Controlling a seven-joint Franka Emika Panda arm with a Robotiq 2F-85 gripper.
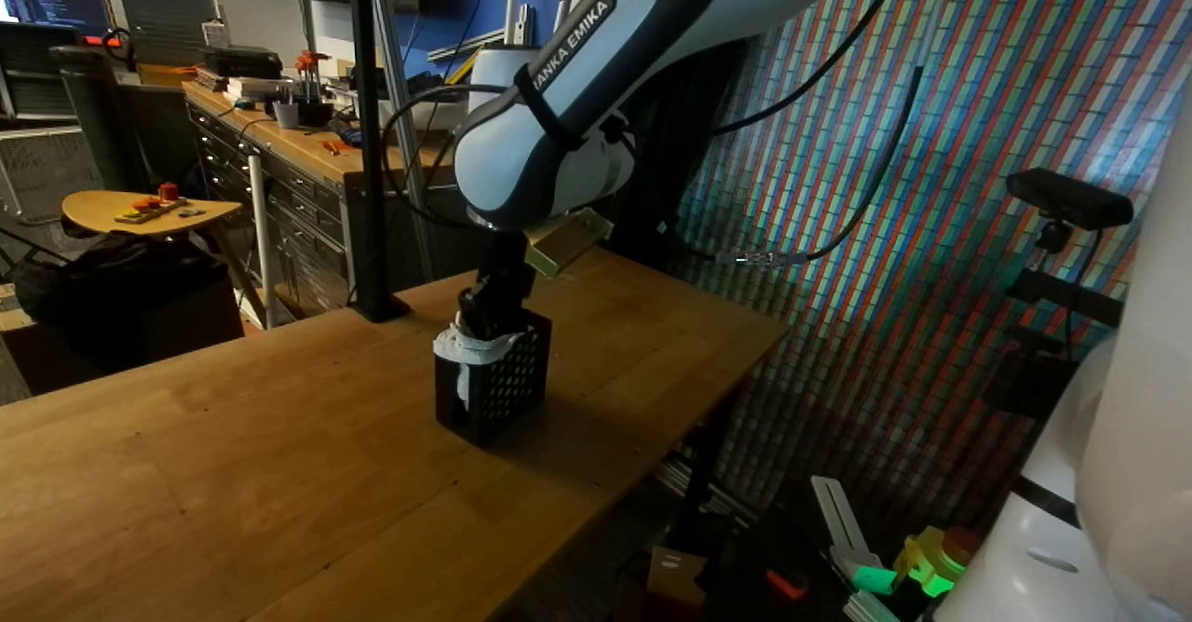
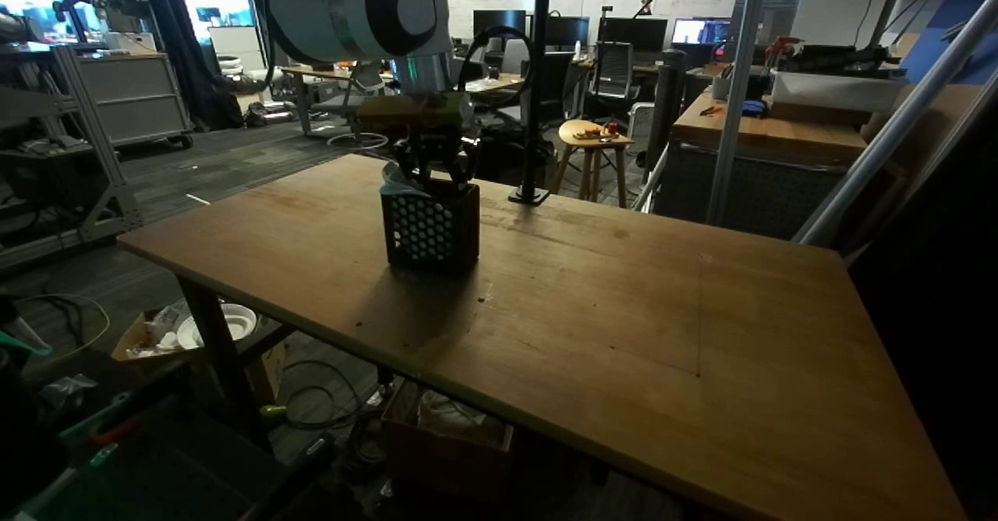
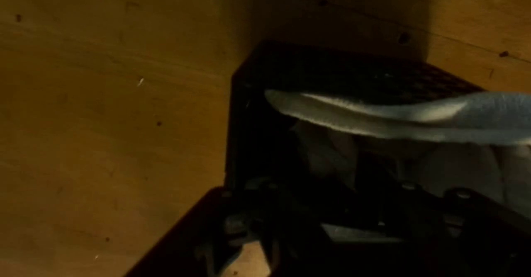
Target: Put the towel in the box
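A small black box (image 1: 510, 385) with perforated walls stands upright on the table, in both exterior views. The pale towel (image 1: 475, 350) is bunched inside it, one fold lying over the rim. From above, in the wrist view, a light fold of the towel (image 3: 394, 119) runs along one wall, and dimmer cloth lies deeper in the box. My gripper (image 2: 444, 178) reaches down into the top of the box (image 2: 464, 228). Its fingers appear to stand apart in an exterior view. The fingertips are sunk in the dark inside, and no cloth is seen pinched between them.
The wooden table (image 1: 233, 492) carries the box near its middle. A black upright post (image 2: 534, 115) rises from the table edge behind the box. A patterned curtain (image 1: 838, 259) hangs beyond one end of the table. Cartons (image 2: 448, 443) lie on the floor below.
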